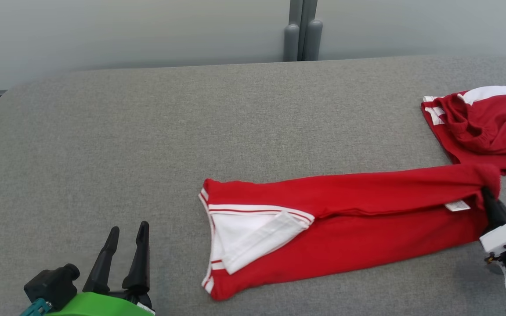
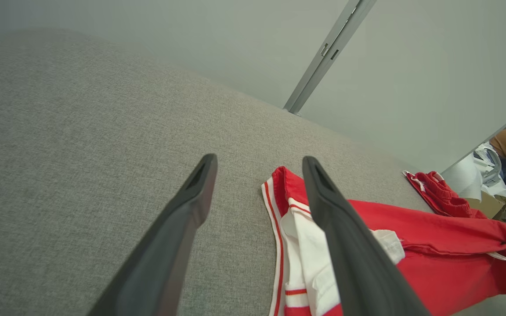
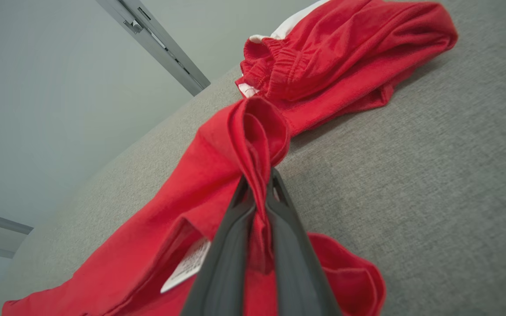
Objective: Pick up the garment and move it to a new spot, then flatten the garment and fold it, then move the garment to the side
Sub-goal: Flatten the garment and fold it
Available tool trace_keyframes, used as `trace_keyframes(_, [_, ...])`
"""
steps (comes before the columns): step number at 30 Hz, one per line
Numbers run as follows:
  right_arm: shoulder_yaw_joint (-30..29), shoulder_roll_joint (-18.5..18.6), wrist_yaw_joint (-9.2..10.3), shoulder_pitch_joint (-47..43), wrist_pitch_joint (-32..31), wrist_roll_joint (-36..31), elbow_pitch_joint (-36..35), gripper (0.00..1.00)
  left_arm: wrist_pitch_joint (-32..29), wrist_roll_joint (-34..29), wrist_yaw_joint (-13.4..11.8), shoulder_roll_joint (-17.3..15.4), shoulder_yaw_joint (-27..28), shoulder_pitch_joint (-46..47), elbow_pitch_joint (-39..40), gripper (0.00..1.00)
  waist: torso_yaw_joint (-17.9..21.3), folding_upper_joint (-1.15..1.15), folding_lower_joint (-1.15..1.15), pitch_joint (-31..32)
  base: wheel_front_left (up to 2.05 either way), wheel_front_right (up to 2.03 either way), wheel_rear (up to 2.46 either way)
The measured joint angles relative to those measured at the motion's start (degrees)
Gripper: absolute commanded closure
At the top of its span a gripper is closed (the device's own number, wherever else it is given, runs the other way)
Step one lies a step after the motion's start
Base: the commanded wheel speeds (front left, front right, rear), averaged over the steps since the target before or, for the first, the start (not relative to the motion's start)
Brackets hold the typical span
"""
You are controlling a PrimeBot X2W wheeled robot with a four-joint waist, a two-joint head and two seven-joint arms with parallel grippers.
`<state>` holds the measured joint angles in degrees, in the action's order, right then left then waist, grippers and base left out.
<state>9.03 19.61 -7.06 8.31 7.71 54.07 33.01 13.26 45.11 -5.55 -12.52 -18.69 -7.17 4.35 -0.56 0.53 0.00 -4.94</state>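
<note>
**Head view, with wrist views.** The garment (image 1: 345, 228), red with white trim, lies as a long, roughly flattened band on the grey table (image 1: 147, 131). It runs from the picture's centre out toward 3 o'clock, with its white-trimmed end pointing to 9 o'clock. The right gripper (image 1: 486, 196), at 4 o'clock, has its jaws closed tight on a pinched ridge of red cloth at the band's far end, near the sewn label (image 1: 457, 205). In the right wrist view this cloth is bunched and squeezed between the two fingers. Gripping the extreme end probably serves to carry it across toward 9 o'clock for a fold. The left gripper (image 1: 128, 228), at 7 o'clock, has its jaws spread wide and holds nothing. It stands well apart from the cloth, seemingly kept clear. A second red garment (image 1: 481, 123) lies bunched at 2 o'clock, just beside the held end. Whether the two touch cannot be told, but if they do, a lift risks dragging it.
</note>
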Motion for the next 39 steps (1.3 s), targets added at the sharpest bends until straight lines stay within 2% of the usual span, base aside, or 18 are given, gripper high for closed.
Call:
trace_keyframes(4, [-1.6,2.8,0.01,0.6,-1.9,2.0,-0.8,1.0,0.0,0.0,0.0,0.5,-0.3,0.0,0.1,0.0,0.8,0.0,0.0,0.2,0.0,0.0,0.0])
trace_keyframes(10, [-0.2,2.7,0.01,0.6,-5.0,4.4,-4.2,1.0,0.0,0.0,0.0,0.7,-1.3,0.0,-0.1,0.0,1.1,0.0,0.0,1.0,0.0,0.0,0.0])
trace_keyframes(17, [6.3,1.6,0.01,0.5,-10.3,7.4,-12.6,1.0,-0.2,-0.5,0.0,1.0,-2.7,0.0,-0.4,0.0,0.5,0.0,0.0,2.1,0.0,0.0,0.0])
trace_keyframes(26, [11.6,-1.6,0.01,0.1,-15.6,13.1,-21.2,1.0,-0.6,-0.5,0.0,1.1,-3.4,-0.1,-1.4,0.0,-2.0,0.0,0.0,3.9,0.0,0.0,0.0])
trace_keyframes(34, [16.4,-1.7,0.01,-0.4,-18.9,11.3,-21.6,1.0,-0.7,-0.5,0.0,1.4,-3.7,-0.1,-1.5,0.0,-4.8,0.0,0.0,5.1,0.0,0.0,0.0])
trace_keyframes(39, [18.6,-3.2,0.01,-0.3,-20.5,10.7,-21.3,1.0,-0.7,-0.5,0.0,2.0,-3.9,-0.1,-1.5,0.0,-7.2,0.0,0.0,5.6,0.0,0.0,0.0])
